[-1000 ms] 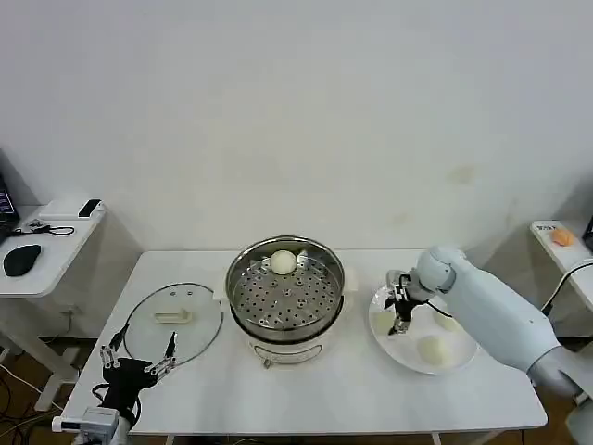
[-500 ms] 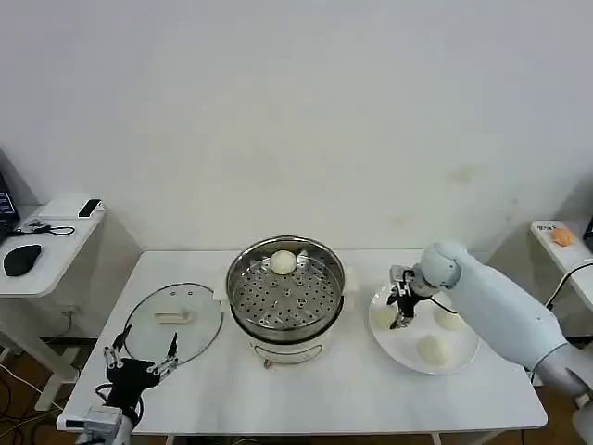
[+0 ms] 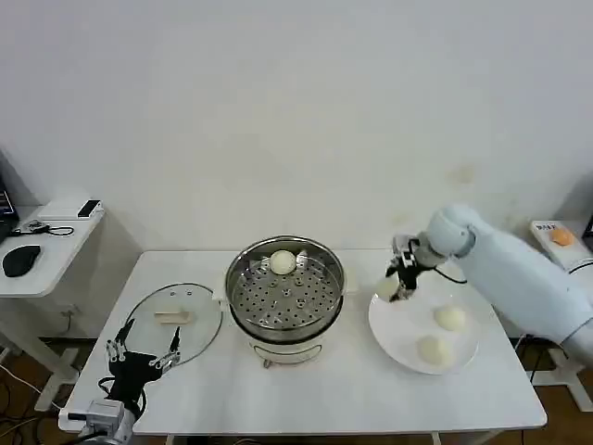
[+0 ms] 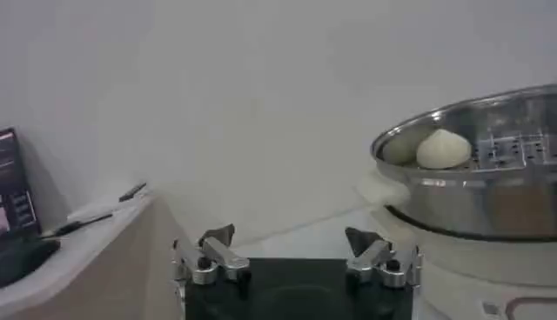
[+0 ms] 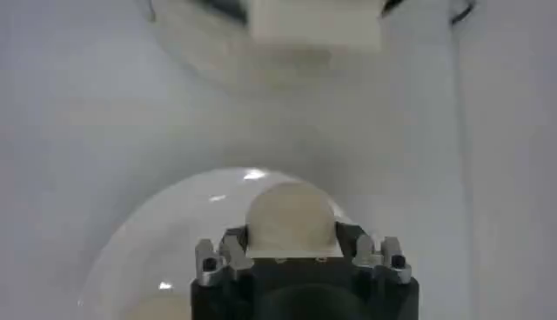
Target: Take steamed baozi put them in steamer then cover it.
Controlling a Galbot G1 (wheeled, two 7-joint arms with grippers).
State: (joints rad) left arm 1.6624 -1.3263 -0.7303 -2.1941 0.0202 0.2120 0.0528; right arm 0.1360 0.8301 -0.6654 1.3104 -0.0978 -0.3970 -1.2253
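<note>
The steamer (image 3: 285, 289) stands at the table's middle with one steamed baozi (image 3: 283, 263) on its perforated tray, at the far side. My right gripper (image 3: 396, 286) is shut on another baozi (image 3: 386, 288) and holds it in the air over the left rim of the white plate (image 3: 408, 326). In the right wrist view that baozi (image 5: 291, 219) sits between the fingers (image 5: 228, 246), with the plate (image 5: 165, 252) below. Two more baozi (image 3: 449, 318) (image 3: 432, 349) lie on the plate. My left gripper (image 3: 141, 357) rests open near the table's front left corner.
The glass lid (image 3: 148, 326) with its cream handle lies flat to the left of the steamer, just beyond the left gripper. In the left wrist view the steamer (image 4: 487, 187) rises to one side of the open gripper (image 4: 296, 252). Side tables stand at both ends.
My right gripper has lifted a baozi off the plate, rising and shifting a little toward the steamer. The left gripper has barely moved.
</note>
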